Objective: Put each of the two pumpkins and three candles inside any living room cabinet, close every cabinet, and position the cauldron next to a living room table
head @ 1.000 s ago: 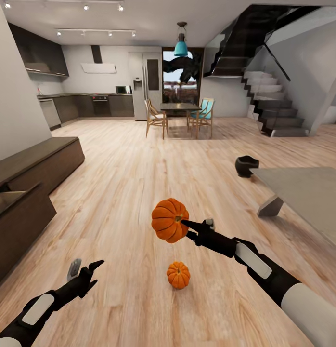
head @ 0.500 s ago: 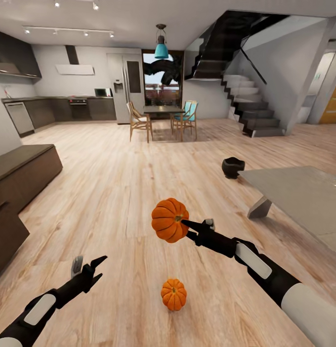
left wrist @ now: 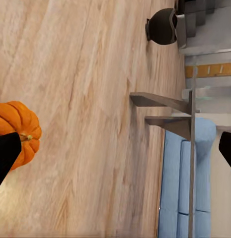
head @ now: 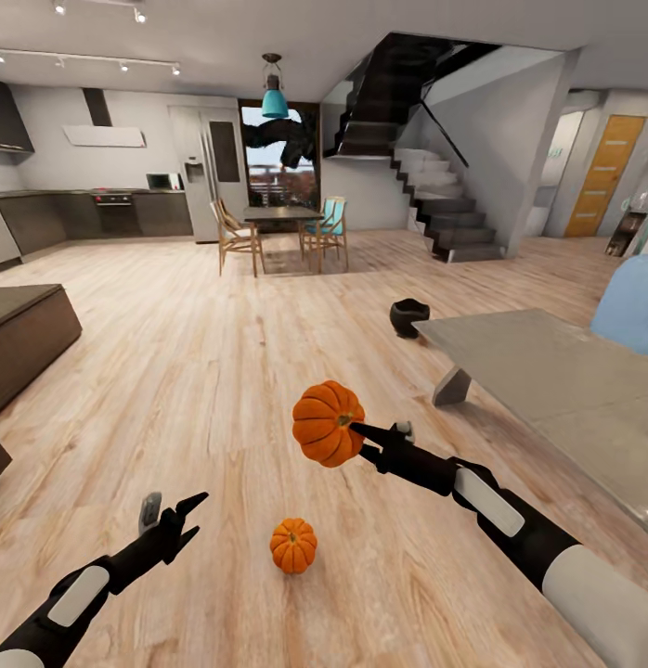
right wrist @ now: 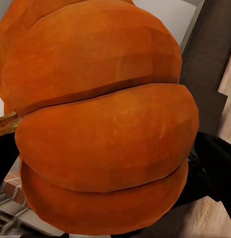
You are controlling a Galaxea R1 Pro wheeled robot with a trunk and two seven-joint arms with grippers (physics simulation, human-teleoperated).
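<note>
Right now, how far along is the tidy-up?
Nothing looks stowed yet. In hand: the right gripper holds one ribbed orange pumpkin. Left: the second orange pumpkin on the plank floor, the open left gripper empty. The glossy black cauldron already sits beside the grey glass-topped table.

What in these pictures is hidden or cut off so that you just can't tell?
- Cabinet: in the head view the picture's edge cuts it, so its drawers' state is unknown.
- Right gripper: the held pumpkin hides one of its fingertips in the head view.
- Cauldron: too small in the head view to see inside.
- Table: its far end runs off the head view's edge.
</note>
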